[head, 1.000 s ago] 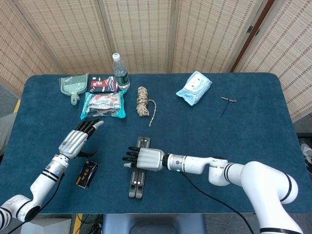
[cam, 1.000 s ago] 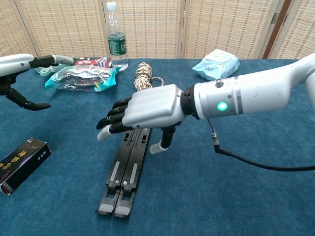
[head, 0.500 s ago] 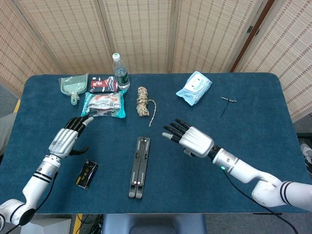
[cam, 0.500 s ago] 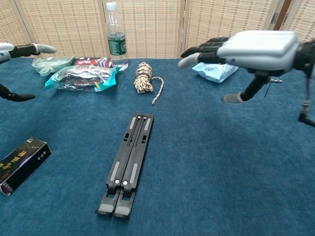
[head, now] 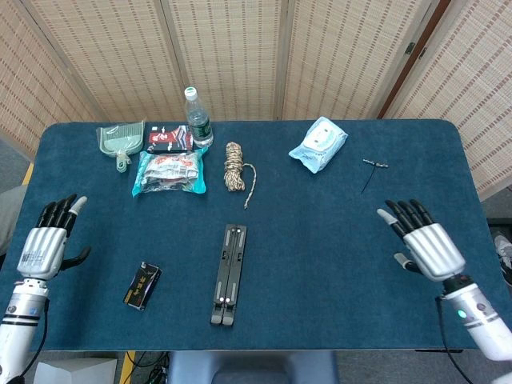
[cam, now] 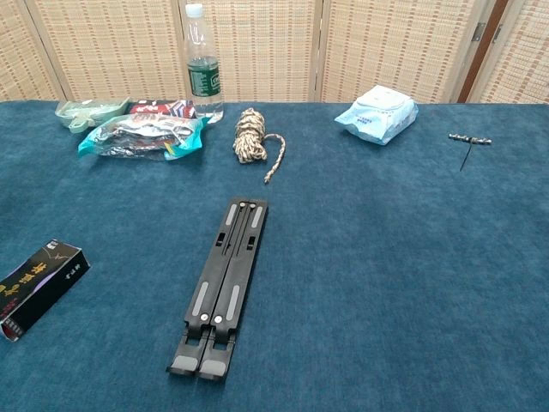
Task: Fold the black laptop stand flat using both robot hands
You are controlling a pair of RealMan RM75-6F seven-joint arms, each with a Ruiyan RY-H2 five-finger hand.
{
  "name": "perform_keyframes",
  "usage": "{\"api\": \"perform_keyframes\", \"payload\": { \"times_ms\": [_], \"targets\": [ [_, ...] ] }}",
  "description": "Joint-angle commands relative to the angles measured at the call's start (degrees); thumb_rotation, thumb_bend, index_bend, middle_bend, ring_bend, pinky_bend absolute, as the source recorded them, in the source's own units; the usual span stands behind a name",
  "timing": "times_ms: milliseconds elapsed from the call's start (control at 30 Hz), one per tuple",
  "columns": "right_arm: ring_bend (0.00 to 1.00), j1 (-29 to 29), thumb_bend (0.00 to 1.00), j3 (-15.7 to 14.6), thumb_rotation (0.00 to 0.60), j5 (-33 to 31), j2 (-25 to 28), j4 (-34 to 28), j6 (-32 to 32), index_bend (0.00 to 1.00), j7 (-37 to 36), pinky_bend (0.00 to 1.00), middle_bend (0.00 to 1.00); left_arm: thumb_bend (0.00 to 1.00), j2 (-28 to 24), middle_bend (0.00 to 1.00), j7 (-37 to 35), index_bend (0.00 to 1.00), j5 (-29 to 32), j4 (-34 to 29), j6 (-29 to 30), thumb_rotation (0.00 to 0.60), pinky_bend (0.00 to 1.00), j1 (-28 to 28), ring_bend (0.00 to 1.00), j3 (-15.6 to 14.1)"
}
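I see the black folding laptop stand (head: pixel 229 274) lying flat and closed on the blue cloth-covered table (head: pixel 320 224), near the front edge and roughly in the middle, its two long bars side by side; in the chest view the same stand (cam: pixel 220 285) runs lengthwise away from the camera. My left hand (head: pixel 46 244) hangs at the far left edge of the table, palm down, fingers straight and slightly apart, thumb out to the side, holding nothing. My right hand (head: pixel 424 242) sits at the far right, well apart from the stand, fingers extended and fanned a little, also empty. Neither hand shows in the chest view. A small black box with gold print (head: pixel 142 286) lies just left of the stand. Along the back of the table I see a clear plastic water bottle (head: pixel 197 118), a coil of tan rope (head: pixel 234 167), a pale blue wipes packet (head: pixel 318 144), a crinkled teal snack bag (head: pixel 169 172), a green dustpan (head: pixel 122 142) and a small metal corkscrew (head: pixel 372 167).
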State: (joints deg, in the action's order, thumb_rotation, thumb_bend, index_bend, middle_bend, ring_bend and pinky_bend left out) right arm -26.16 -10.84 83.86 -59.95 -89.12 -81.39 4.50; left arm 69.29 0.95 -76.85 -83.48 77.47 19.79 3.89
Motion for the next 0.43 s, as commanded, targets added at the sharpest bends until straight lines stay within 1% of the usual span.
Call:
{"api": "perform_keyframes", "payload": {
  "times_ms": [33,100,267,433],
  "targets": [
    [0.00,5.41,0.20,-0.56,0.600,-1.23,1.60,0.33,-4.37,0.00,-1.85,0.00,0.00,0.26,-1.86,0.00,1.88,0.00,-0.30,-2.76,5.25,0.600,0.00,-4.47,0.00,-1.46],
    [0.00,8.10,0.20,-0.45,0.600,-1.28,1.30,1.01,-6.42,0.00,-2.23,0.00,0.00,0.26,-2.37,0.00,2.42,0.00,-0.91,-4.21,7.93,0.600,0.00,-6.60,0.00,-2.06],
    [0.00,13.49,0.20,-0.08,0.600,-0.86,0.17,2.39,-9.94,0.00,-4.01,0.00,0.00,0.26,-3.60,0.00,4.36,0.00,-2.67,-7.53,11.97,0.600,0.00,-10.69,0.00,-3.99],
    [0.00,16.97,0.20,0.43,0.600,0.65,-0.55,3.28,-12.32,0.00,-4.99,0.00,0.00,0.26,-3.97,0.00,6.30,0.00,-4.22,-9.58,13.90,0.600,0.00,-13.72,0.00,-5.97]
  ]
}}
